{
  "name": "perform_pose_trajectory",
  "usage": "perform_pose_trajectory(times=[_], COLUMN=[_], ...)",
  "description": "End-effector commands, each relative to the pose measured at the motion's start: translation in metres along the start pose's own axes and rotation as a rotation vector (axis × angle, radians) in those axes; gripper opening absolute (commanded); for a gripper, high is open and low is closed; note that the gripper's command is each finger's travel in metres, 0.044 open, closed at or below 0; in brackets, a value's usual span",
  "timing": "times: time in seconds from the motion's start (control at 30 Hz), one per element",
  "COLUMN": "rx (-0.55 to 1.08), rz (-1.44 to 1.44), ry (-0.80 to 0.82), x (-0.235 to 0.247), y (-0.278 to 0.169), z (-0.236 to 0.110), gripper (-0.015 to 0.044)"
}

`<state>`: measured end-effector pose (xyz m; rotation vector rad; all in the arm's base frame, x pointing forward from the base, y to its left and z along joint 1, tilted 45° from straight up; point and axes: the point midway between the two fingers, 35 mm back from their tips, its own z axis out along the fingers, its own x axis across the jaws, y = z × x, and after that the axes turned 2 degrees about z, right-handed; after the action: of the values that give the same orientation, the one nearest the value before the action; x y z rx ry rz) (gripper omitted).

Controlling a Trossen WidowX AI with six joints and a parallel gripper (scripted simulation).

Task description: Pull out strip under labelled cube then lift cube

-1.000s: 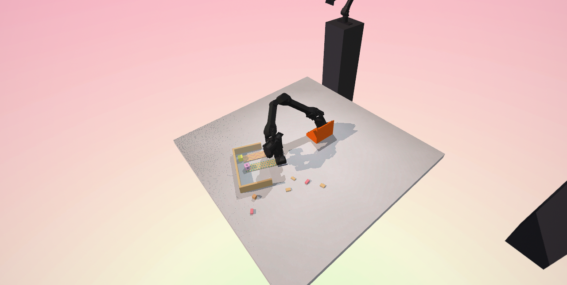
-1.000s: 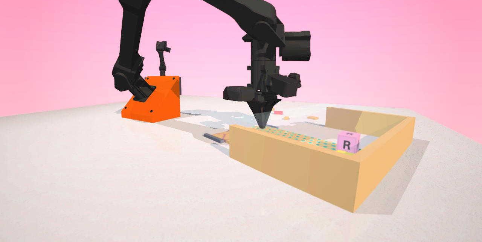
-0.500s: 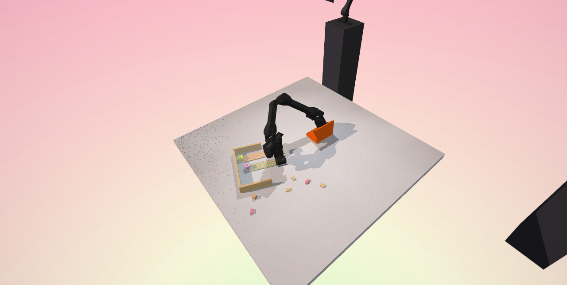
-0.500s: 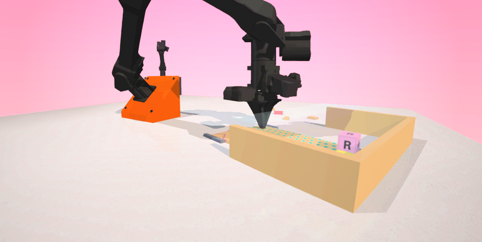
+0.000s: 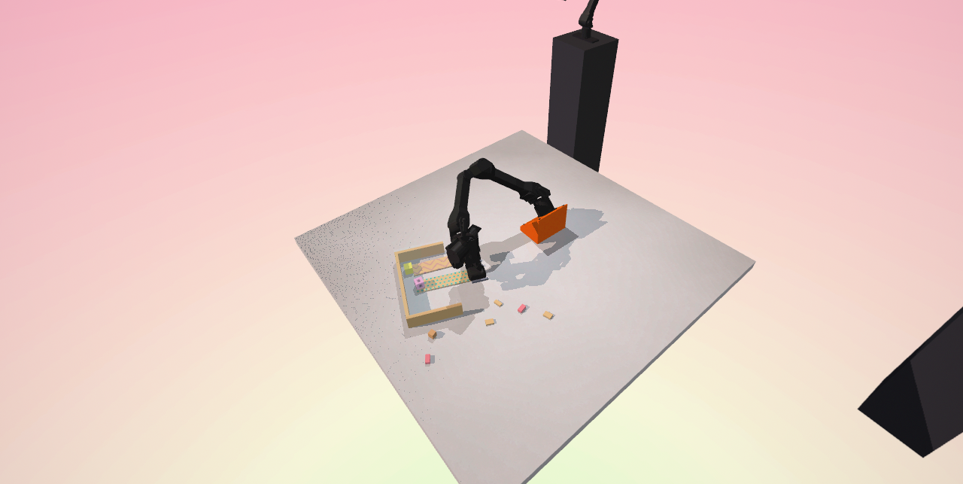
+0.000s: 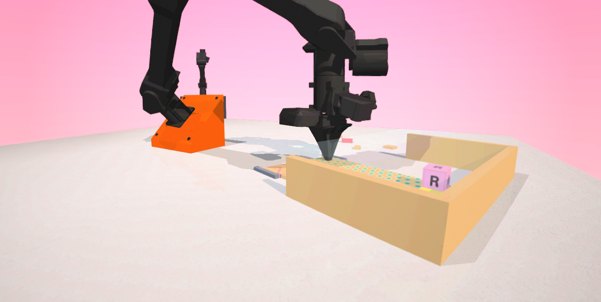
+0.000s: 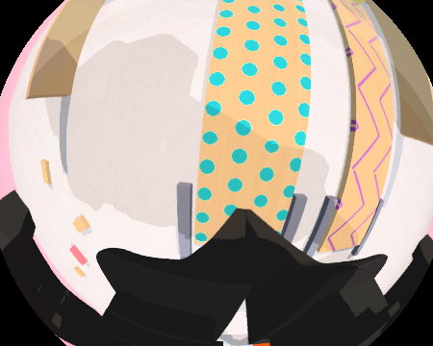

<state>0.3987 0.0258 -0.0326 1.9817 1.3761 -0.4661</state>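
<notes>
A pink cube labelled R (image 5: 418, 281) (image 6: 435, 177) rests on the far end of a tan strip with teal dots (image 5: 444, 278) (image 6: 369, 170) (image 7: 255, 103) inside an open-fronted tan tray (image 5: 434, 316) (image 6: 369, 212) (image 7: 57, 58). My gripper (image 5: 476, 273) (image 6: 327, 157) (image 7: 241, 215) is shut, points straight down, and its tips touch the near end of the dotted strip at the tray's open side. A second strip with a purple zigzag (image 5: 434, 264) (image 7: 370, 135) lies beside it and carries a yellow-green cube (image 5: 408, 268).
The arm's orange base (image 5: 545, 225) (image 6: 193, 127) stands behind the tray. Several small tan and pink blocks (image 5: 521, 308) (image 7: 82, 223) lie scattered on the table in front of the tray. A tall black pillar (image 5: 582, 90) stands at the table's far edge.
</notes>
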Motion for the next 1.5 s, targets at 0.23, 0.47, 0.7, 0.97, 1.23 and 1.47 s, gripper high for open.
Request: perform_pose_trajectory(times=[0.23, 0.47, 0.7, 0.97, 1.23, 1.47], rx=[0.003, 0.003, 0.004, 0.004, 0.005, 0.005], rz=[-0.002, -0.002, -0.003, -0.003, -0.004, -0.004], ry=[-0.007, -0.007, -0.007, -0.007, -0.007, -0.007], x=[0.000, 0.000, 0.000, -0.001, -0.001, -0.002], y=[0.002, -0.007, -0.018, -0.030, -0.042, -0.053], z=[0.005, 0.005, 0.006, 0.006, 0.006, 0.007], gripper=[0.0000, 0.0000, 0.0000, 0.0000, 0.0000, 0.0000])
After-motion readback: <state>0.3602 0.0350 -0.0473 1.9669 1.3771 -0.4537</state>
